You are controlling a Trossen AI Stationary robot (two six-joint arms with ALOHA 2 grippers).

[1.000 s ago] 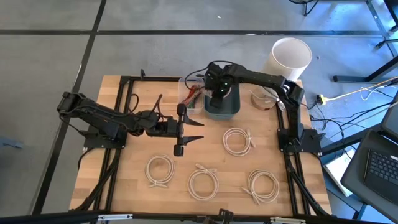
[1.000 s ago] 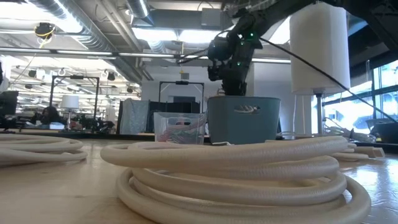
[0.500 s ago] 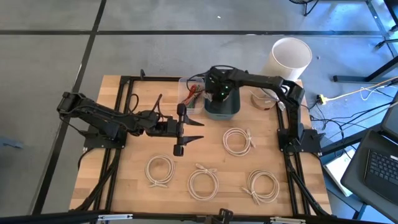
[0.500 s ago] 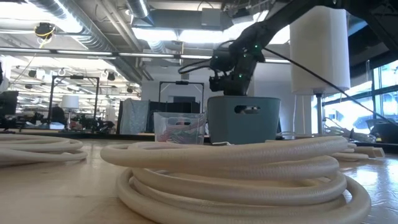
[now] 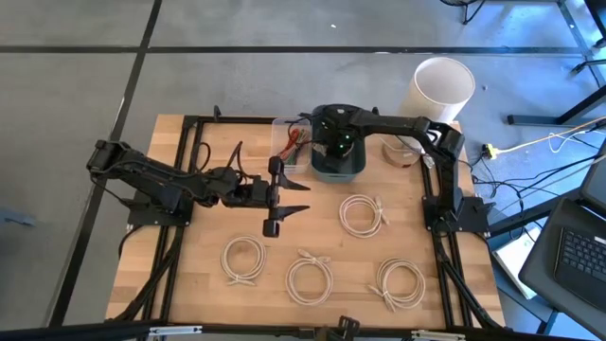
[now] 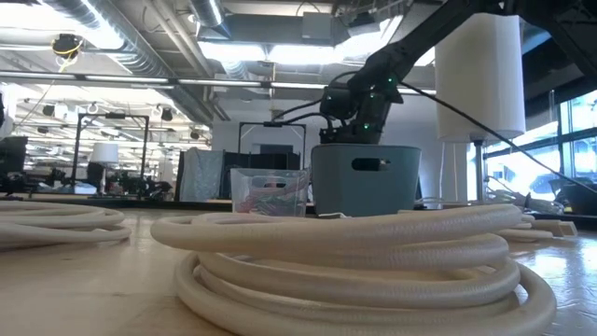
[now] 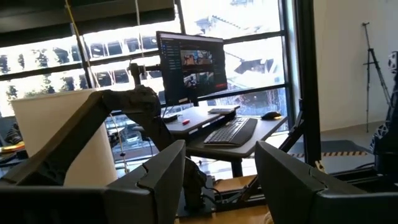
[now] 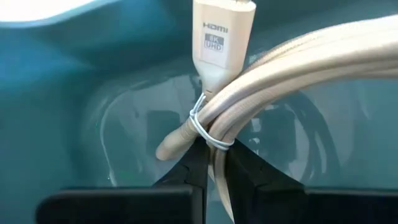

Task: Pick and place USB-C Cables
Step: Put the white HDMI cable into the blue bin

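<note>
Teal bin — gripper-held cable inside.

High cam angled down, low cam at tabletop level; both w/ teal bin.

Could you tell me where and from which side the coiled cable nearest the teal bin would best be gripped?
Grip the cream coil by one arc of its ring, probably the side toward the teal bin, coming straight down from above. It lies flat on the table with an open centre, so one finger can drop inside the ring and one outside.
</note>
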